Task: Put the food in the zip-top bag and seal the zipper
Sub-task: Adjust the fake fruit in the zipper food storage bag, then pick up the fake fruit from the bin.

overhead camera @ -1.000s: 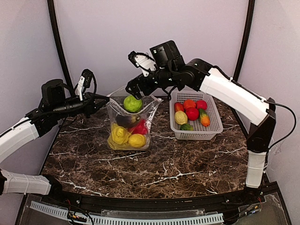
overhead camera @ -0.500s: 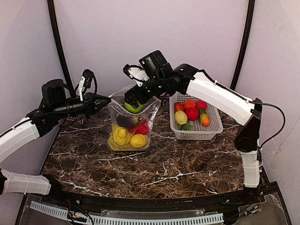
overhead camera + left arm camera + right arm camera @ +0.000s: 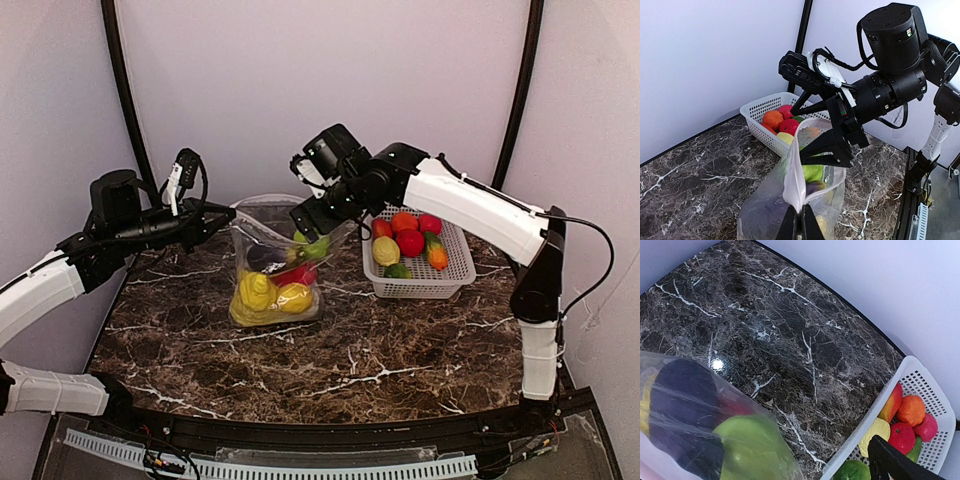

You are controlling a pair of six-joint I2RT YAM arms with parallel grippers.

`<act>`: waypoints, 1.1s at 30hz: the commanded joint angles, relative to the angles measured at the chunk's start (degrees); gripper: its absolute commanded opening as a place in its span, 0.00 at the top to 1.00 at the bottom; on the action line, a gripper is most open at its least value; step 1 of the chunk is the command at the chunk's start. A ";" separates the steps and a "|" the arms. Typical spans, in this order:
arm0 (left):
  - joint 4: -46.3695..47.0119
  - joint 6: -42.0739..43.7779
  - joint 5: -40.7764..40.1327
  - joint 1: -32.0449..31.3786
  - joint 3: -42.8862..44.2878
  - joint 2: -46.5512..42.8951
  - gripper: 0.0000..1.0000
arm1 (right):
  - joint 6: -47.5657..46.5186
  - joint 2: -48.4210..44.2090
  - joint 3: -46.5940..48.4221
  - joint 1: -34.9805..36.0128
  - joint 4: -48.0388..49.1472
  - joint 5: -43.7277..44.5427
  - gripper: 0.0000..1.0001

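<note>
Zip-top bag [image 3: 255, 236] at centre holds toy food [image 3: 256, 290]; basket [image 3: 420, 289] at right holds more.
Left end effector [image 3: 800, 222] pinches the bag's rim; right end effector [image 3: 318, 228] spread wide over its mouth, green fruit [image 3: 317, 245] beneath. Marble bench [image 3: 350, 350] spans lower frame.

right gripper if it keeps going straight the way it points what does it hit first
Probably the green fruit lying at the top of the zip-top bag, just beyond its open fingers, though depth is unclear.

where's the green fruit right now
Top view: the green fruit sits inside the zip-top bag near its mouth, under the right end effector, left of the basket.
</note>
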 commanded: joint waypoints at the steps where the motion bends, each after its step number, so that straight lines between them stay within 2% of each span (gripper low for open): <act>1: 1.92 0.76 -0.65 0.35 -0.45 -1.48 0.99 | 1.90 -2.03 -1.23 -1.03 -3.52 4.81 0.01; 6: 1.92 0.77 -0.70 0.35 -0.44 -1.32 0.99 | 2.01 -2.50 -0.31 -1.13 -3.93 3.07 0.01; 10: 2.04 0.55 -0.24 0.35 -0.44 -0.75 0.99 | 2.44 -4.41 1.19 -1.13 -3.44 -1.99 0.01; 16: 1.90 0.46 -1.15 0.35 -0.47 -0.74 0.99 | 2.81 -14.37 -4.38 -0.95 4.34 -12.42 0.01; 21: 1.62 0.42 -1.95 0.35 -0.44 -0.65 0.99 | 4.53 -21.35 -10.56 -1.52 8.13 -9.23 0.01; 25: 1.61 0.35 -2.26 0.35 -0.51 -0.79 0.99 | 7.72 -24.20 -15.76 -5.36 8.34 -7.03 0.01; 33: 1.63 0.40 -2.58 0.37 -0.61 -1.14 0.99 | 12.86 -26.31 -29.48 -16.36 12.29 -11.70 0.01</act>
